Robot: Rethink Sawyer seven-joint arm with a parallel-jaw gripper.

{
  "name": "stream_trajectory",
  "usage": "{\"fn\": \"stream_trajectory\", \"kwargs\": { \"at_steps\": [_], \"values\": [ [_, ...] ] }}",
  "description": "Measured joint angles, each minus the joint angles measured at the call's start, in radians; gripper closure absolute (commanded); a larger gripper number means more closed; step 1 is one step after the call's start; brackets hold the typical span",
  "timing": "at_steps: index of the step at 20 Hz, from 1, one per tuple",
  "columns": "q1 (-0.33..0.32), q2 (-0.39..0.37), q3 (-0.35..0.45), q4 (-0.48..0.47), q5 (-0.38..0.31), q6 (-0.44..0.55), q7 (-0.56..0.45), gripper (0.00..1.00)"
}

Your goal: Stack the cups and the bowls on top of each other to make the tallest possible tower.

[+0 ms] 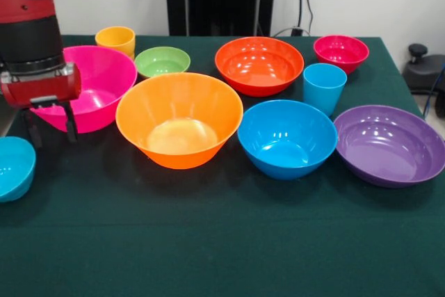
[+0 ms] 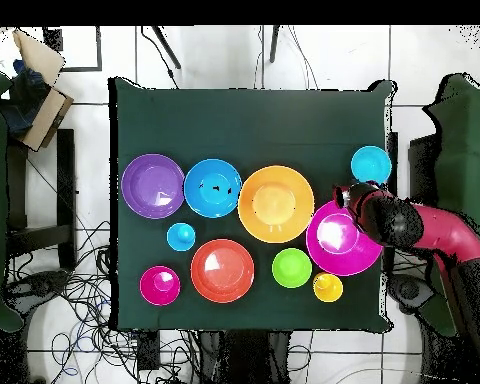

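Bowls and cups all sit singly across the worktop (image 1: 222, 241) with no tower begun, so you have your claw (image 1: 50, 130), prongs parted and empty, poised in front of the pink bowl (image 1: 97, 85), beside the light blue bowl by the worktop's side edge, seemingly to lift it.

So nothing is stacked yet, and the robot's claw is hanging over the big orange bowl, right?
Not quite. Nothing is stacked yet, but the gripper hangs at the large pink bowl, not the orange bowl beside it. The front view shows this; the overhead view agrees.
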Motion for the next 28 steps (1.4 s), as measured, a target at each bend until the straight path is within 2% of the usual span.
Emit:
{"fn": "stream_trajectory", "kwargs": {
  "at_steps": [11,28],
  "values": [
    [-0.005,-0.048,0.002,0.006,0.017,0.000,0.000,0.00],
    [-0.005,-0.032,0.003,0.005,0.017,0.000,0.000,0.00]
  ]
}}
